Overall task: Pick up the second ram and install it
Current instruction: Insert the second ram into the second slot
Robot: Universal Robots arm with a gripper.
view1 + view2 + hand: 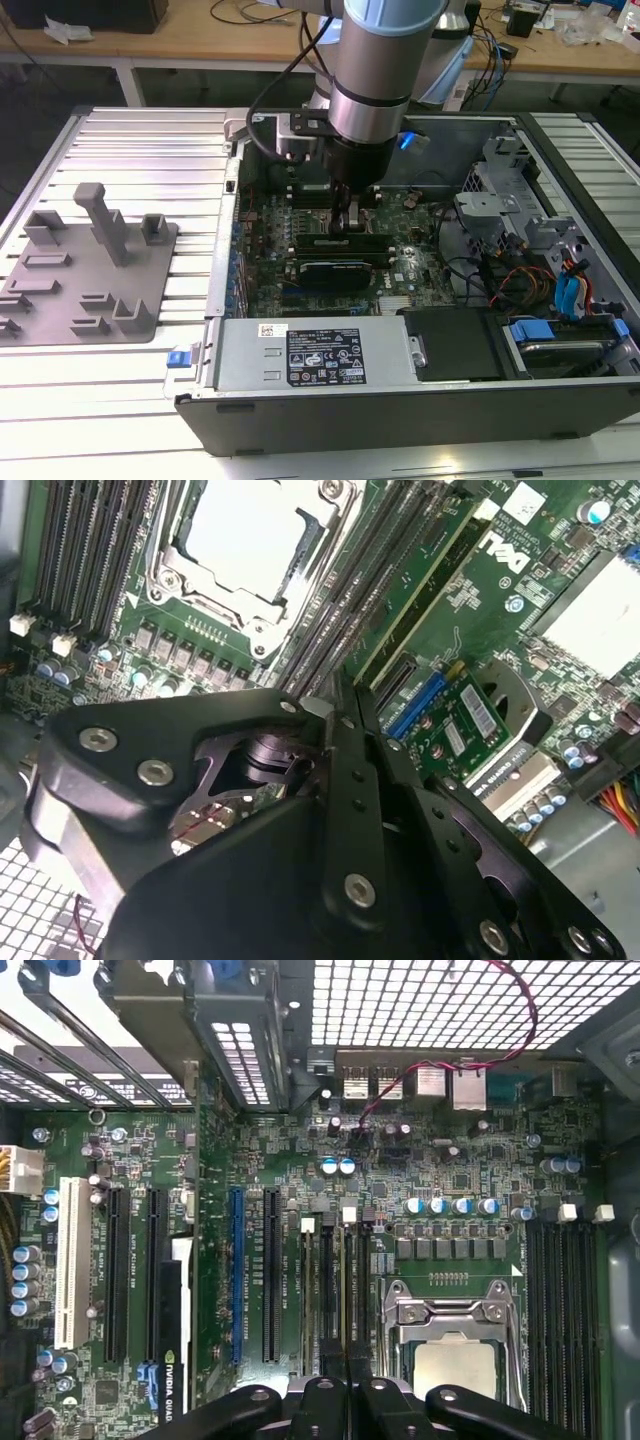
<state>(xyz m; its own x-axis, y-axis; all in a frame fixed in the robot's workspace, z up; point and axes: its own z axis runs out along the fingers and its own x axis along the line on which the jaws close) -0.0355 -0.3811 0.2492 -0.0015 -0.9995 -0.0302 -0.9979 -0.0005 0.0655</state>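
Insertion is in hand, I judge: the hand (345,1388) is clenched on the second ram (422,588), edge-on over the memory slots (325,1290) beside the processor socket (450,1345). Seating needs 1 slot squarely aligned.

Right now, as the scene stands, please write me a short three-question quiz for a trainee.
1. True or false: the gripper is inside the open computer case, over the motherboard.
2. In the first wrist view, what sits beside the memory slots? A) the processor socket B) a fan C) a keyboard
3. Fill in: the grey fixture tray lies on the exterior view's ____ of the case.
Key: true; A; left.
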